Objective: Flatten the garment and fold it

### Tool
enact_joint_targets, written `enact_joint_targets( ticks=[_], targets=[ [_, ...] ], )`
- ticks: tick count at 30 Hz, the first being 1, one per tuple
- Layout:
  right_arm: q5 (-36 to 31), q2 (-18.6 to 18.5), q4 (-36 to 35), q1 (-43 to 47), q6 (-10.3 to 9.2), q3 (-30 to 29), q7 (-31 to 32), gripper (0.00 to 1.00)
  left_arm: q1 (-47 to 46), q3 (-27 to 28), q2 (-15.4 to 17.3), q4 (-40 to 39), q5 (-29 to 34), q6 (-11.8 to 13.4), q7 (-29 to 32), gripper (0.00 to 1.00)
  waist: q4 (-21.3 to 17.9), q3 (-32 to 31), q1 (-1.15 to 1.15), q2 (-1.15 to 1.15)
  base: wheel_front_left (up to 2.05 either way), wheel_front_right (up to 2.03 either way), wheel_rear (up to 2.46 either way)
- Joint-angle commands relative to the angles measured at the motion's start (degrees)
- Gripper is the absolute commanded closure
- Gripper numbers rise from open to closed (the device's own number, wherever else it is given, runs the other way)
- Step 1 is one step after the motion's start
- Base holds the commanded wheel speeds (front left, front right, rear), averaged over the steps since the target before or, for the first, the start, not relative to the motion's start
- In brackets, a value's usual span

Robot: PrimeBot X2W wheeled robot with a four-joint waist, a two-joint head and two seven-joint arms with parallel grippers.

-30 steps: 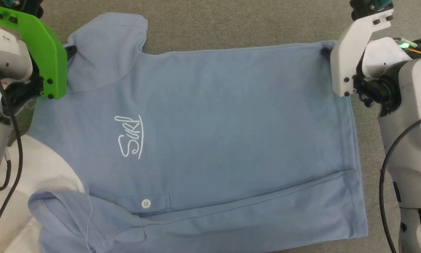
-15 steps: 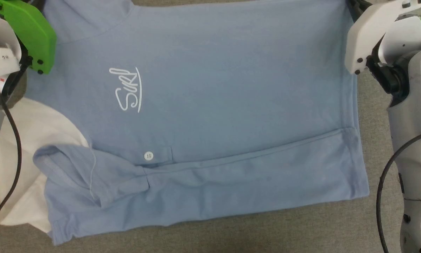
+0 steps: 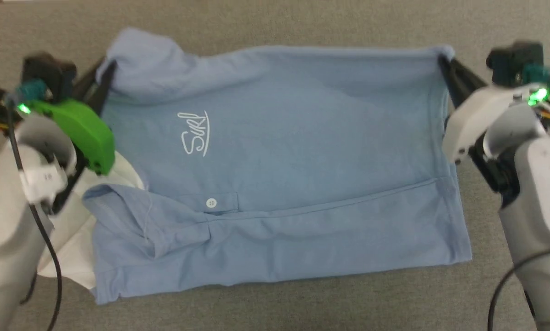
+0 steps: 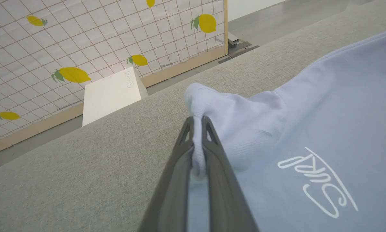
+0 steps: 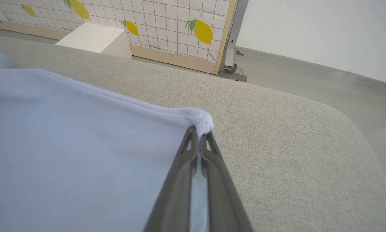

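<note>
The garment (image 3: 293,156), a light blue polo shirt with a white cursive logo (image 3: 195,133) and a white button (image 3: 211,202), lies spread on the grey padded surface, its near part folded over along a crease. My left gripper (image 3: 109,69) is shut on the far left sleeve, and the left wrist view shows the cloth (image 4: 231,112) bunched between the closed left gripper (image 4: 197,124). My right gripper (image 3: 442,62) is shut on the far right hem corner, seen as a pinched white-blue tip (image 5: 202,119) at the right gripper (image 5: 197,132). The far edge is lifted and stretched between both grippers.
A white cloth (image 3: 72,243) sticks out from under the shirt's near left. The grey surface (image 5: 292,145) rounds off at its far right corner. Beyond it stand a lemon-patterned tiled panel (image 4: 83,38) and a white box (image 4: 110,93).
The right gripper has closed on the hem corner. Both grippers now hold the far edge raised and drawn toward the near side. The head camera has shifted, showing more of the grey surface.
</note>
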Motion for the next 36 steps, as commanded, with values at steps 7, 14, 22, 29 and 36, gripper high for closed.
enact_joint_targets(
  ticks=[7, 14, 22, 29, 36],
  targets=[
    [4.7, -3.4, -5.6, 13.7, -0.09, 1.3, -5.1, 1.0, 16.4, 0.3, 2.6, -9.8, -5.9, 1.8, -1.4, 1.0, 4.5, -10.5, 0.0, 0.0, 0.0, 0.0, 0.0],
    [5.6, -5.0, -7.2, 23.8, -0.09, 0.3, -1.5, 1.0, 31.4, 1.1, 1.8, -15.4, -11.8, 6.3, -3.3, 1.0, 5.5, -12.8, 0.0, 0.0, 0.0, 0.0, 0.0],
    [5.2, -7.0, -6.5, 26.9, -0.09, 1.9, 5.0, 1.0, 36.3, -0.6, -0.6, -12.8, -13.4, 6.9, -4.3, 1.0, 5.8, -12.6, 0.0, 0.0, 0.0, 0.0, 0.0],
    [7.9, -2.9, -7.5, 31.6, -0.09, -4.1, 10.7, 0.0, 35.7, 1.9, -5.6, -7.6, -12.4, 10.9, -13.0, 0.0, 7.0, -15.1, 0.0, 0.0, 0.0, 0.0, 0.0],
    [7.8, 5.7, -15.0, 37.9, -0.09, -14.3, 5.5, 0.0, 35.3, 8.3, -9.6, -11.8, -6.4, 16.0, -16.0, 0.0, 8.7, -17.1, 0.0, 0.0, 0.0, 0.0, 0.0]
  ],
)
